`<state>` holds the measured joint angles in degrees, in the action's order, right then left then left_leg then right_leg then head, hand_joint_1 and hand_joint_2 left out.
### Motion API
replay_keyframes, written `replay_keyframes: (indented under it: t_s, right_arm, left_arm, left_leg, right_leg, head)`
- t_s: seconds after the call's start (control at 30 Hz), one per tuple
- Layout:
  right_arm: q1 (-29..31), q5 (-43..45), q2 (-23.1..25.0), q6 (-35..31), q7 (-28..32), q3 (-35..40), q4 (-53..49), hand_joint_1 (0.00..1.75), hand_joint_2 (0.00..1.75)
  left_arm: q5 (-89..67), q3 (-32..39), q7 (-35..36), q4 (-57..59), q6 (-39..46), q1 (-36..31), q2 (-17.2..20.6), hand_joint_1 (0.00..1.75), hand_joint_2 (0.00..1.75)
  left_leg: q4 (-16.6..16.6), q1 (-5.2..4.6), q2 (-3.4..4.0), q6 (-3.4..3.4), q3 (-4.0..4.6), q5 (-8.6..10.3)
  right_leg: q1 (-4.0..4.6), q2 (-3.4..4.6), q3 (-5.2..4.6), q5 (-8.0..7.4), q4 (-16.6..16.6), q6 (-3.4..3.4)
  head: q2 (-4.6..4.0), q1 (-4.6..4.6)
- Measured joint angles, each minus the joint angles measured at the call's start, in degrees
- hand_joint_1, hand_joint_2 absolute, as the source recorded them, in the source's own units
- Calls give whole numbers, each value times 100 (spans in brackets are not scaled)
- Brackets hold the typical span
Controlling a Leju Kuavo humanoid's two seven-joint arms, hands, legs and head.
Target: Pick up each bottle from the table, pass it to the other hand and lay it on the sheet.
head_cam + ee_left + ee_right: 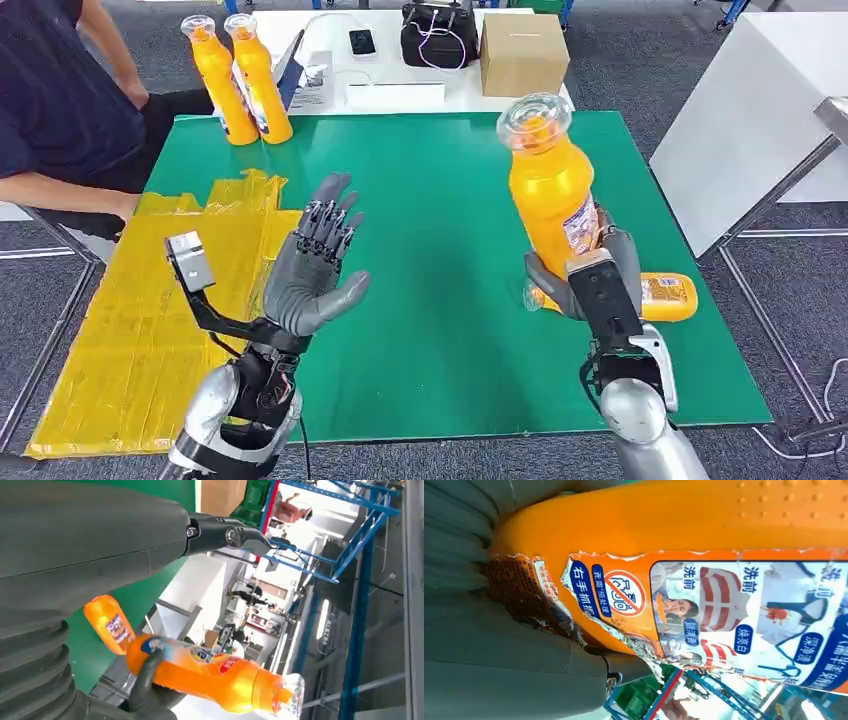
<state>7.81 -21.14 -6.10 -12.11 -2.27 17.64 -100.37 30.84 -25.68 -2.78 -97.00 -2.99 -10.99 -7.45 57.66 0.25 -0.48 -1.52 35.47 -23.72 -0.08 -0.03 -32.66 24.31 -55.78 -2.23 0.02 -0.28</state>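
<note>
While the right hand [592,278] wraps its fingers around the lower body of an upright orange detergent bottle [549,185], lifted above the green table mat [440,300], the left hand [312,268] is raised opposite with palm facing it, fingers spread and holding nothing. Another orange bottle [668,296] lies on its side just behind the right hand. Two more bottles [240,80] stand at the mat's far left corner, beyond the yellow sheet [130,340]
</note>
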Motion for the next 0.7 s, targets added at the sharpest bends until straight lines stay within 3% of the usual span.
replay_keyframes:
  t_s: [0.37, 0.7]
  right_arm:
    - [55, -321, 277, -317, -44, 605, 356, 175, 175]
    - [518, -1032, 651, -527, -214, 1145, 1043, 175, 175]
  left_arm:
    - [553, -397, -153, -70, 402, -48, -4, 0, 175]
    - [876, -660, 92, -83, 419, -135, 0, 0, 175]
  left_leg:
    - [0, 0, 0, 1, 7, 0]
    - [0, 1, 0, 5, 8, 4]
  right_leg:
    - [1, 0, -6, 0, -1, 0]
    - [0, 0, -8, 0, -3, 0]
  head:
    - [0, 0]
    - [0, 0]
